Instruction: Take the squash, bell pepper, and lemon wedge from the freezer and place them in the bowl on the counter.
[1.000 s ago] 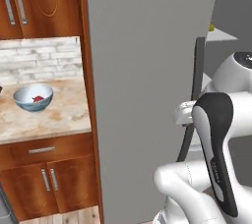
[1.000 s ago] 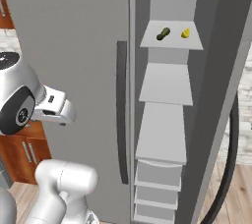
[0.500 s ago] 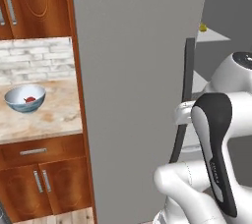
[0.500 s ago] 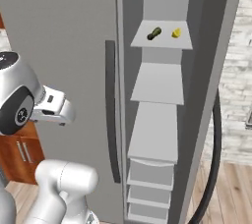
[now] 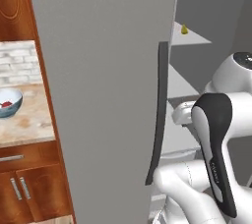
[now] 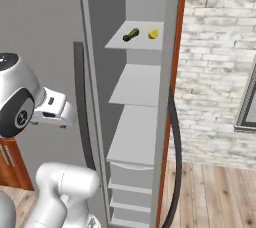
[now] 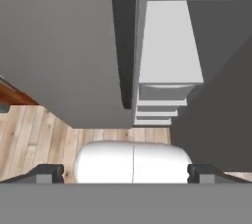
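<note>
The tall matte-grey freezer takes up most of the left base view. Its big flat door stands open, and a dark grey curved vertical handle runs down the door's edge. In the right base view the inside of the freezer lies bare: pale grey shelves stacked one above another, with drawer fronts low down.

To the left of the freezer lies the beige-tan mottled stone counter, on top of reddish-brown wooden cabinets with silver bar handles. A white brick wall stands to the right of the freezer, above a pale wooden plank floor.

On the counter, at the left edge of the left base view, sits the round ceramic bowl, pale inside and blue-grey outside. The small red rounded bell pepper lies inside it.

On the top shelf in the right base view rests the small dark green elongated squash, and just beside it, to its right and not touching, the tiny bright yellow lemon wedge. The wedge shows also as a yellow speck on the shelf in the left base view.

The pincer stands spread wide in the hand view, its two dark finger tips far apart at the bottom corners. Nothing is between them and they touch nothing; beyond them are the freezer door, the lower shelves and the floor.
</note>
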